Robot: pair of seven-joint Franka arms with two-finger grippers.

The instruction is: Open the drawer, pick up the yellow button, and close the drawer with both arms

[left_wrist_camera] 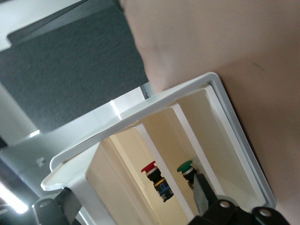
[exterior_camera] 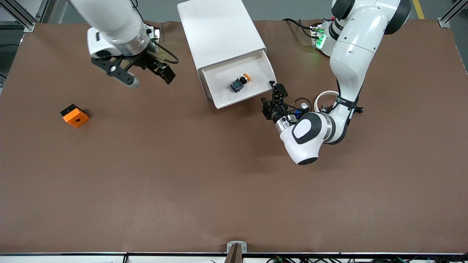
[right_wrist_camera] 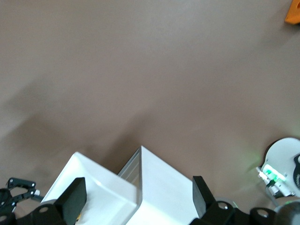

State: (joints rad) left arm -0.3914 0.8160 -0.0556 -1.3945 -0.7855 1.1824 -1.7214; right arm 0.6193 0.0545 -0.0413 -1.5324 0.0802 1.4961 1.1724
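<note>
Buttons, one open drawer (exterior_camera: 219, 98)

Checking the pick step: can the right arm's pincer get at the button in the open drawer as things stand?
Probably yes. The drawer is pulled out with the button lying uncovered in it. The right pincer hangs open over the table beside the cabinet, and the left pincer sits open at the drawer's front corner, not over the tray.
</note>
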